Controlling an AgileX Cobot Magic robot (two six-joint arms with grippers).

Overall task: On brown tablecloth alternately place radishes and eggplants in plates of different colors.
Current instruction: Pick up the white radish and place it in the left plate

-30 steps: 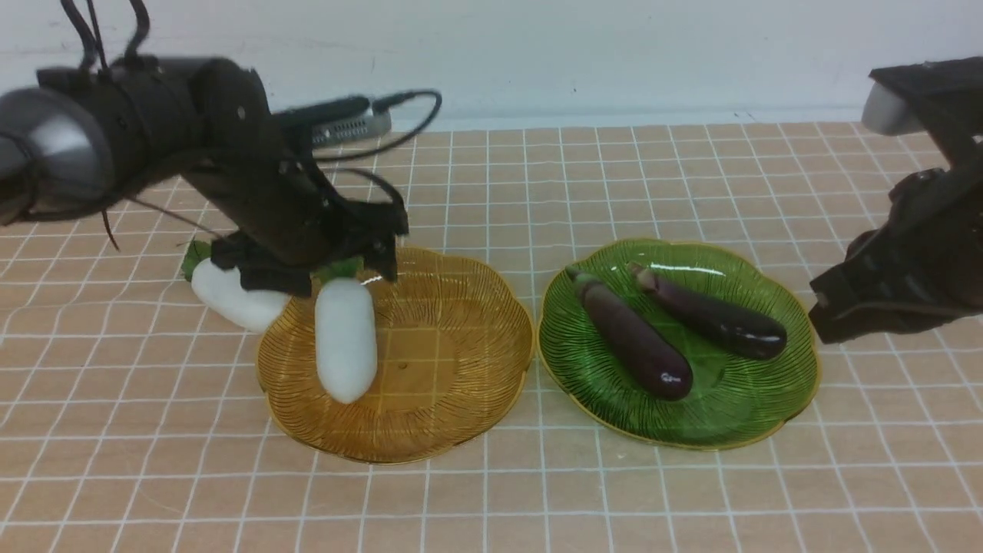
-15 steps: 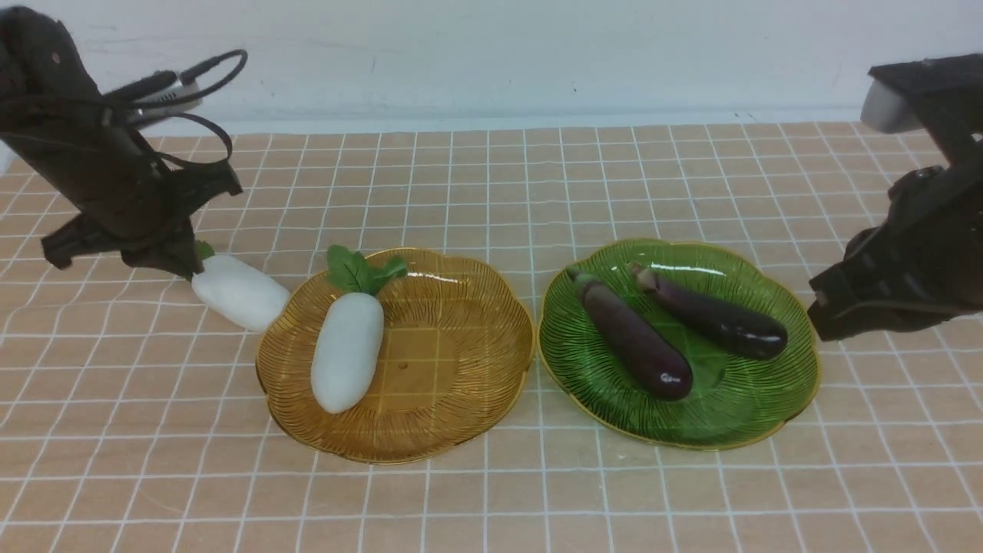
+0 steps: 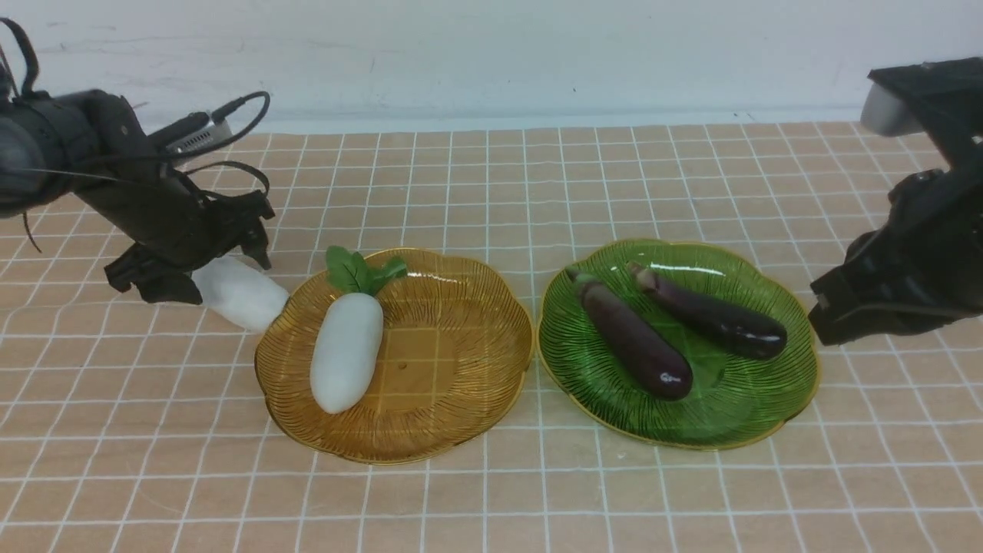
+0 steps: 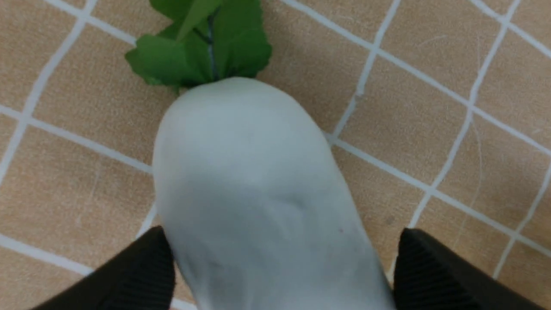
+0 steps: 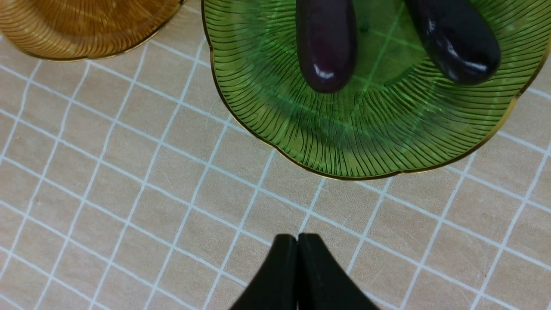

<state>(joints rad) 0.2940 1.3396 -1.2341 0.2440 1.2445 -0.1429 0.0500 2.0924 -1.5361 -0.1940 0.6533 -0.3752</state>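
On the brown tablecloth (image 3: 537,491) one white radish (image 3: 345,353) lies in the amber plate (image 3: 461,361). The second radish (image 3: 242,296) lies on the cloth, touching that plate's far left rim. My left gripper (image 3: 206,275) is lowered over it, jaws open on either side of its body (image 4: 258,181), leaves pointing away. Two purple eggplants (image 3: 630,338) (image 3: 714,315) lie side by side in the green plate (image 3: 737,415). My right gripper (image 3: 820,311) is shut and empty, above the cloth right of the green plate (image 5: 366,137).
A white wall runs along the cloth's far edge. Bare cloth stretches in front of both plates and behind them. The two plates sit almost rim to rim at mid-table. The left arm's cables hang above the far left cloth.
My left gripper let go of the radish in the amber plate, rose and swung left, then came down over the radish on the cloth. The right arm has not moved.
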